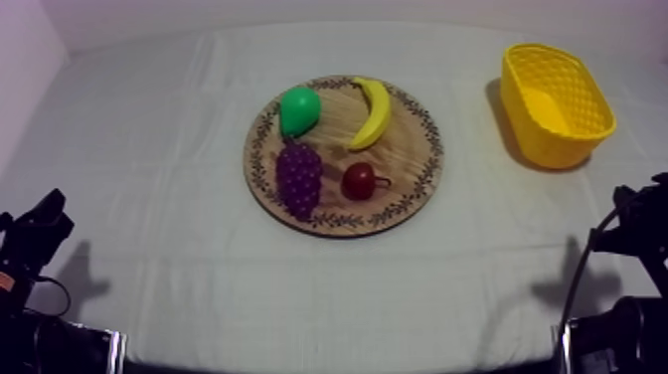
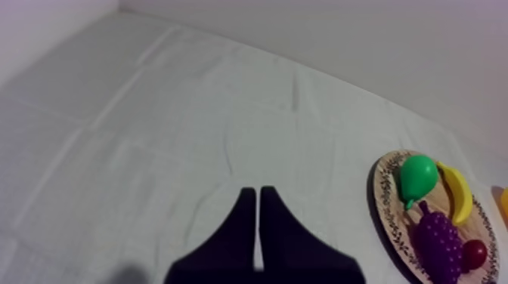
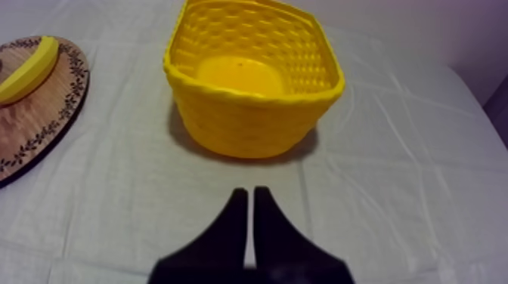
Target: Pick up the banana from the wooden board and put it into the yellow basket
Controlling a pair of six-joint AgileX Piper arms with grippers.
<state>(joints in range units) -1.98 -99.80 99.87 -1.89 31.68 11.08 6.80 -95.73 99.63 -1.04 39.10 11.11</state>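
At the table's left side my left gripper (image 2: 257, 196) sits low over the grey-white cloth (image 1: 149, 149), its two black fingers (image 2: 238, 230) lying together as a narrow wedge with nothing between them. Bare cloth lies ahead of its tips. The round wooden board (image 1: 416, 149) with its patterned rim stands off to its side, well apart from the fingers. On the board's left half the green pear (image 1: 298, 109) rests towards the far rim, with the purple bunch of grapes (image 1: 298, 177) just beside it on the near side. Right of the grapes lies the small red fruit (image 1: 358, 181), its stem pointing towards the right rim. The banana (image 1: 373, 111) lies on the board's far right part, just beside the pear and beyond the small red fruit. It is curved, with one end near the far rim and the other towards the middle of the board. It is on the side of the board nearer the yellow basket (image 1: 557, 139) and well apart from both pairs of fingers, touched by neither. The basket stands upright on the cloth to the right of the board, apart from it. At the table's right side my right gripper (image 3: 250, 195) rests low, its fingers (image 3: 266, 234) also pressed together in a thin wedge, holding nothing. Its tips point at the basket's near wall, with a stretch of cloth between. From this gripper the banana shows on the board's edge beside the basket.
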